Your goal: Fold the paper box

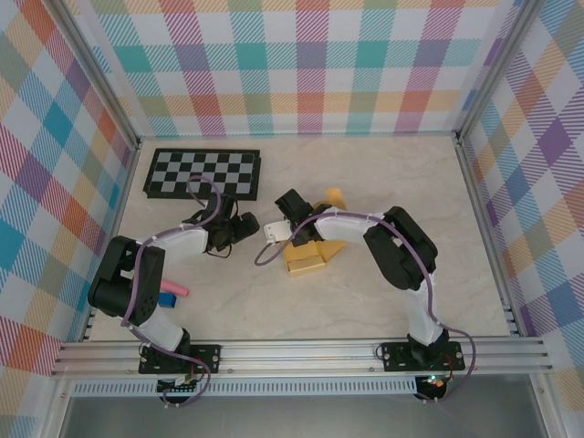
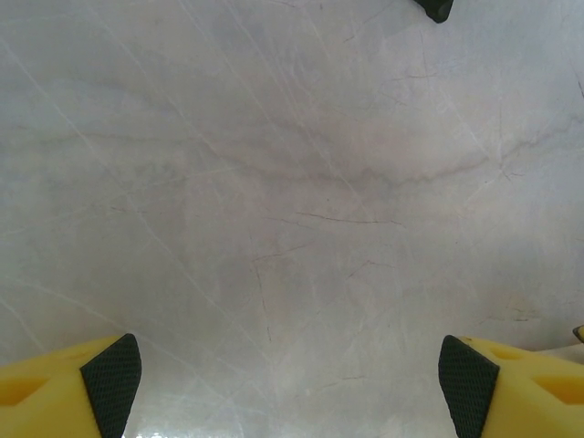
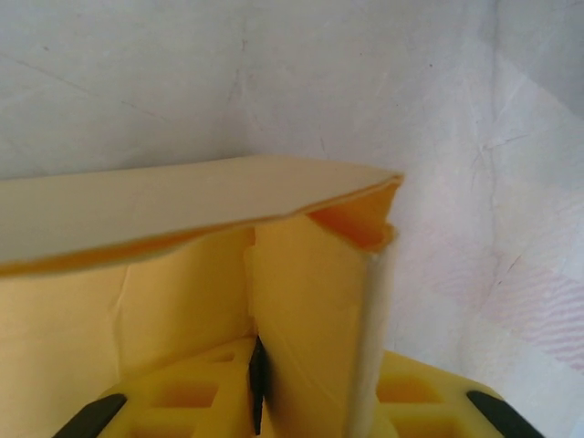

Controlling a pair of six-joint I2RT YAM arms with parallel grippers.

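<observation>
Place: robot test cell, lab-like
Enclosure: plaid-patterned walls (image 1: 301,64) on three sides of the marble-look table (image 1: 365,173)
Frame: aluminium rail (image 1: 301,351) along the table's near edge, arm bases bolted there

The paper box (image 1: 310,253) lies right of and before the checkerboard (image 1: 203,173)

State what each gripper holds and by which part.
The right gripper pinches the paper box by an upright folded panel between its fingers. The left gripper holds nothing, open above the bare table.
</observation>
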